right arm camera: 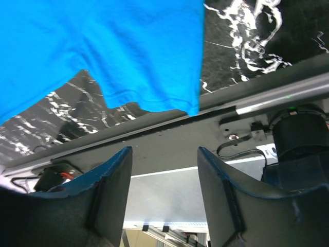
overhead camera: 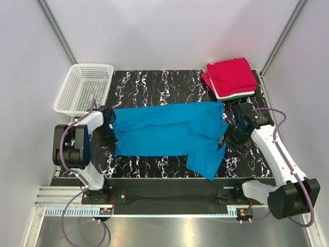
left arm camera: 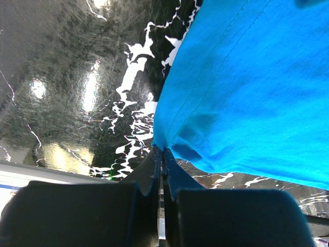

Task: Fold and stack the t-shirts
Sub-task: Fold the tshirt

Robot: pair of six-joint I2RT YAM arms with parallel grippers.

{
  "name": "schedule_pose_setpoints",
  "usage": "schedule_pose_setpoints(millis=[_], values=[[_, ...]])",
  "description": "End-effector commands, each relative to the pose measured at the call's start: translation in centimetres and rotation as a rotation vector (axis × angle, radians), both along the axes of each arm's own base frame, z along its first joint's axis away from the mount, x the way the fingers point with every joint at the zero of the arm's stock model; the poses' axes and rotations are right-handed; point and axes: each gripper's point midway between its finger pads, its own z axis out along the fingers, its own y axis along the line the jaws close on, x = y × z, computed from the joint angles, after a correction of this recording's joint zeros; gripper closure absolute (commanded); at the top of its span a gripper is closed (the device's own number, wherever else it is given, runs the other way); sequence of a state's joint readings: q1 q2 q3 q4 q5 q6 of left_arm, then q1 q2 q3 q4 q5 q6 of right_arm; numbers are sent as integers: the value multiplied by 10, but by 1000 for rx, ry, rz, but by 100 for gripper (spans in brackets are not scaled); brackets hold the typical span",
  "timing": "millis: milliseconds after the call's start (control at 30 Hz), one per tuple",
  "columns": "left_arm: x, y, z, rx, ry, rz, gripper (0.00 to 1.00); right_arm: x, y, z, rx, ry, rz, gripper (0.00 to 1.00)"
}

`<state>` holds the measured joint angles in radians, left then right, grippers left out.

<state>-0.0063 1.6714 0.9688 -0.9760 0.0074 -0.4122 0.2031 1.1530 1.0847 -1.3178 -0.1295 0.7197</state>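
Blue t-shirt (overhead camera: 169, 134) lay spread across the marbled tabletop (overhead camera: 154, 82), w/ the left gripper (left arm camera: 163, 152) pinched shut on its hem edge and the right gripper (right arm camera: 163, 154) jaws apart, empty, by the sleeve end (folded stack (overhead camera: 231, 77) sat at the far right corner), so the fold looked barely begun; next prob. needs a right-side grasp.

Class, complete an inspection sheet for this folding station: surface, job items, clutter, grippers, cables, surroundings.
Surface: black marbled table.
Job's things: blue t-shirt spread out mid-table; folded stack, red on top, far right corner.
Clutter: white mesh basket, far left corner.
Grippers: left gripper shut on the blue t-shirt's edge; right gripper open, holding nothing, beside a sleeve.
Cables: purple cables looped along both arms.
Surroundings: white walls, metal frame posts.
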Motion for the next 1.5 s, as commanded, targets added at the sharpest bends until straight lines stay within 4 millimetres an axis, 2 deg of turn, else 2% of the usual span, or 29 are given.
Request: schedule_pose_setpoints(millis=[0,67,167,300,333,367,533,600,667,900,933,1033,1100,1167,1233,1300,1367,1400,1467], values=[[5,2,6,4,-21,0,100,-38,-10,-8,-45,131,2,41],[5,2,6,4,-22,-1,100,-51,-11,-15,-47,178,-3,41],[5,2,6,4,-21,-1,100,-56,-14,-12,-68,158,-10,39],[6,1,6,-2,-24,-1,100,-52,-11,-16,-61,158,-3,37],[8,0,7,-7,-27,1,100,-42,-2,-20,-13,124,19,37],[8,-1,7,-12,-28,-1,100,-40,10,-20,58,114,40,37],[11,-1,8,-16,-34,-1,100,-30,6,-46,22,101,61,37],[10,-1,7,-18,-27,-1,100,-36,0,-60,-21,163,76,37],[11,-2,7,-19,-28,-1,100,-37,-8,-64,-87,223,106,36],[12,-3,6,-29,-27,-1,100,-25,8,-83,-121,273,179,39],[12,-3,6,-28,-27,-6,100,-12,12,-80,-124,215,187,39],[9,-3,6,-24,-28,-5,100,31,7,-54,-173,-12,140,36],[9,-2,7,-23,-30,-3,100,45,10,-48,-179,-25,154,37],[9,-3,8,-31,-31,-9,100,47,19,-51,-155,30,201,36],[9,-3,10,-28,-38,-9,86,53,21,-45,-152,6,209,35],[6,2,17,3,-44,-10,68,64,20,-26,-158,-78,213,34],[0,18,28,97,-50,-1,56,71,15,-12,-182,-144,223,34],[4,22,35,120,-73,1,56,78,16,-4,-185,-175,228,34],[7,27,53,148,-141,7,55,84,14,-4,-207,-184,247,33]])
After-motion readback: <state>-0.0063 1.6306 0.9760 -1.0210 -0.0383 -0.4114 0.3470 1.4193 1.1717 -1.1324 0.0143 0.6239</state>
